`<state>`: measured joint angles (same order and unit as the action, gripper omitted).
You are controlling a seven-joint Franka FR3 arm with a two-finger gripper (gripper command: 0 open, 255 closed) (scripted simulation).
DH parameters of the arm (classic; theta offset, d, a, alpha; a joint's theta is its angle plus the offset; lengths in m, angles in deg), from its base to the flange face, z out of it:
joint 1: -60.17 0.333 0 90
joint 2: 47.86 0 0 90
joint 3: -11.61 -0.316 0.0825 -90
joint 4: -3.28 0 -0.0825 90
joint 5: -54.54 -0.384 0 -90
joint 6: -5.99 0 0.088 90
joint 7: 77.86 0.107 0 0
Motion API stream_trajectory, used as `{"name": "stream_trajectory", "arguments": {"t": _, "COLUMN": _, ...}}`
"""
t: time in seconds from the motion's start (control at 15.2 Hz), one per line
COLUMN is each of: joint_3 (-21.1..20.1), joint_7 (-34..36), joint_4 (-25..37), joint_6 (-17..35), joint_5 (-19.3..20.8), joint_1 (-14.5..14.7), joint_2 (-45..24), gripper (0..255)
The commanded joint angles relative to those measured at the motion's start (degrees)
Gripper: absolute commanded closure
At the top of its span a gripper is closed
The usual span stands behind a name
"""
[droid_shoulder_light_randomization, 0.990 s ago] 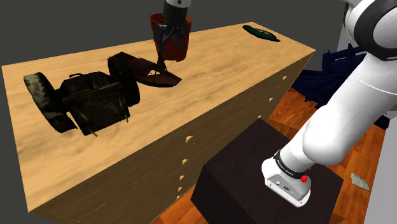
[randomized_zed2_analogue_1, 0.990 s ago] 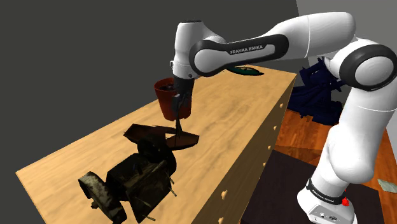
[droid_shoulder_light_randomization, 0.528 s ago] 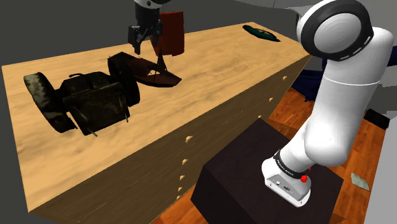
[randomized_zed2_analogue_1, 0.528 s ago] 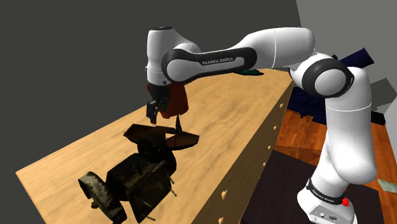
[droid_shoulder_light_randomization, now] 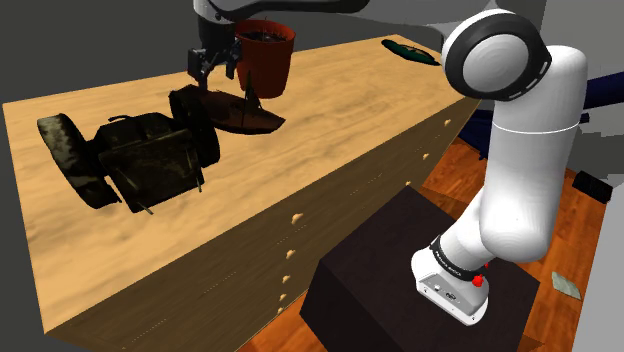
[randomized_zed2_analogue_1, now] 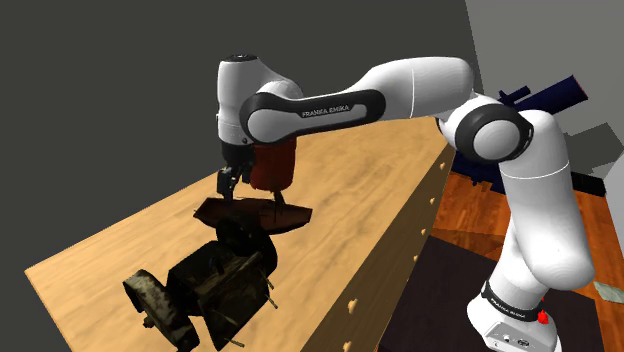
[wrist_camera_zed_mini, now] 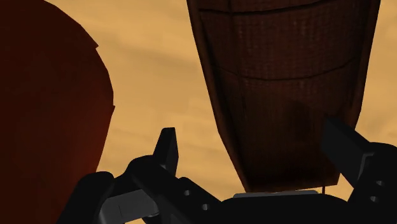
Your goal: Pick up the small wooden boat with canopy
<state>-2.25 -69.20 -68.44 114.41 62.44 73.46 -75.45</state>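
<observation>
You see the jaws open just above the boat (droid_shoulder_light_randomization: 243, 114), with its canopy (wrist_camera_zed_mini: 280, 95) between them but not clasped. The boat lies on the desk (droid_shoulder_light_randomization: 350, 110), between the red-brown pot (droid_shoulder_light_randomization: 266, 56) and the dark wheeled cart (droid_shoulder_light_randomization: 140, 155).

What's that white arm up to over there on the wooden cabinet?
A white robot arm is going for the small dark brown boat that lies on the wooden cabinet top. Its black jaws hang open just above the boat's canopy, one on each side of it in the wrist view, with nothing gripped yet. The boat rests on the surface between a reddish-brown pot and a dark wheeled toy.
</observation>
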Motion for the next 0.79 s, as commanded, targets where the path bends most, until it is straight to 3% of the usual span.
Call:
{"name": "stream_trajectory", "arguments": {"t": 0.0, "joint_3": 0.13, "joint_7": 0.14, "joint_4": -2.86, "joint_6": 1.78, "joint_5": 0.08, "joint_1": -0.23, "joint_2": -0.01, "gripper": 0}}
{"name": "stream_trajectory", "arguments": {"t": 0.13, "joint_3": 0.15, "joint_7": 0.13, "joint_4": -2.86, "joint_6": 1.78, "joint_5": 0.07, "joint_1": -0.22, "joint_2": 0.0, "gripper": 0}}
{"name": "stream_trajectory", "arguments": {"t": 0.2, "joint_3": 0.22, "joint_7": 0.02, "joint_4": -1.9, "joint_6": 1.45, "joint_5": 0.17, "joint_1": -0.17, "joint_2": -0.65, "gripper": 255}}
{"name": "stream_trajectory", "arguments": {"t": 0.73, "joint_3": 0.29, "joint_7": 0.26, "joint_4": -1.21, "joint_6": 2.1, "joint_5": 0.45, "joint_1": 0.15, "joint_2": -1.97, "gripper": 255}}
